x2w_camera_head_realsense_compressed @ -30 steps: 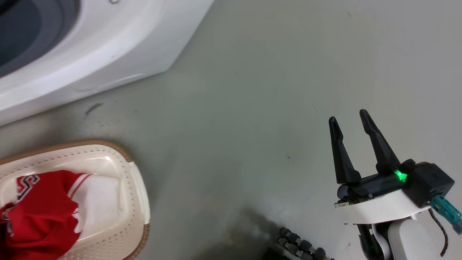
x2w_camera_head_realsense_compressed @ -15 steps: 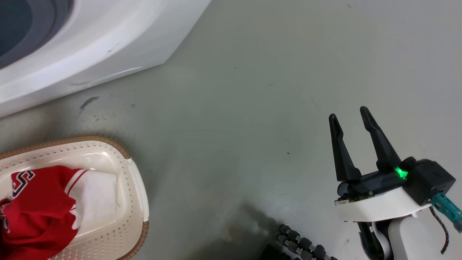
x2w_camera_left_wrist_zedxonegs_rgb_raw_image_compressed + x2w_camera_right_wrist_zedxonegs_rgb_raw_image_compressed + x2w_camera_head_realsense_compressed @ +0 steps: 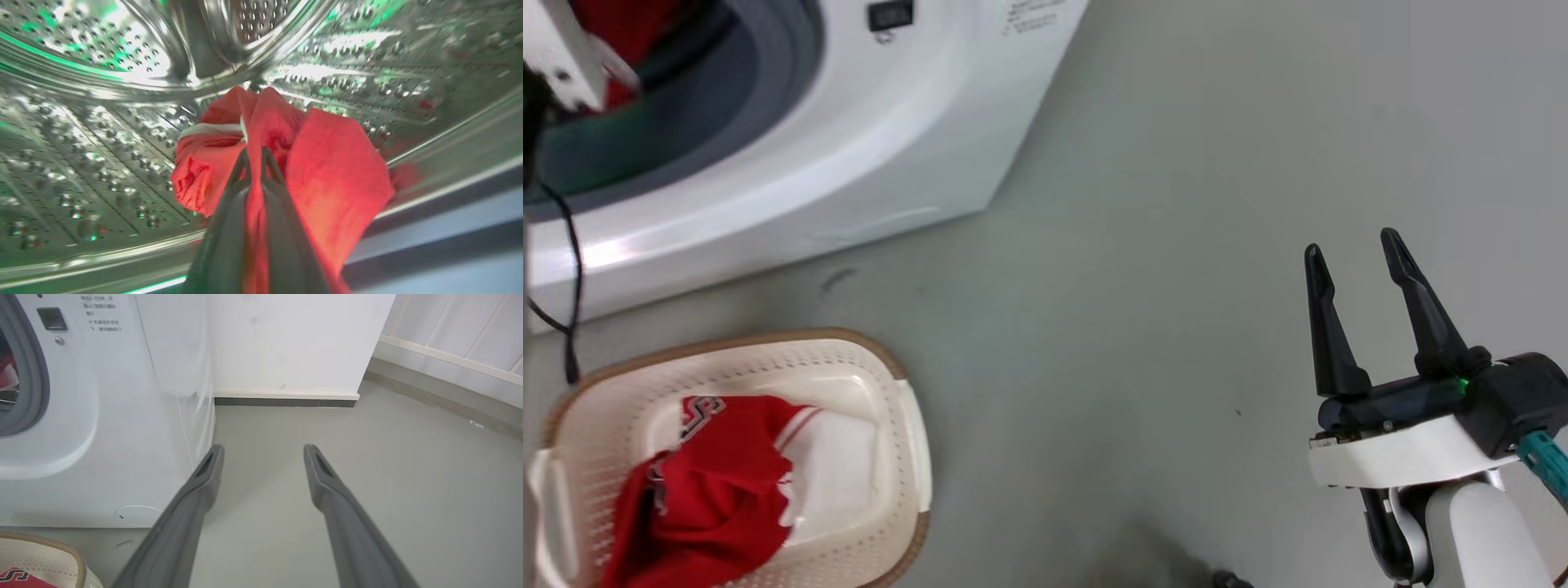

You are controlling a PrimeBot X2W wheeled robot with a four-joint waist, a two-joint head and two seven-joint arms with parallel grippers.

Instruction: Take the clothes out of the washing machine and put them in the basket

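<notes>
Jaws of left gripper (image 3: 255, 154) are clamped on red garment (image 3: 327, 171) in washing machine (image 3: 915, 122); right gripper (image 3: 1352, 242) is spread, empty. Head camera was swung toward machine, so pull-out is judged next.

1. Floor (image 3: 1143, 245): smooth, grey-green and matt (a few faint dark specks).
2. Washer (image 3: 890, 147): stands on the floor at far left, base flat on it.
3. Basket (image 3: 908, 445): sits at near left, in front of the washer and apart from it.
4. Scuff (image 3: 837, 279): a dark mark by the washer's base.
</notes>
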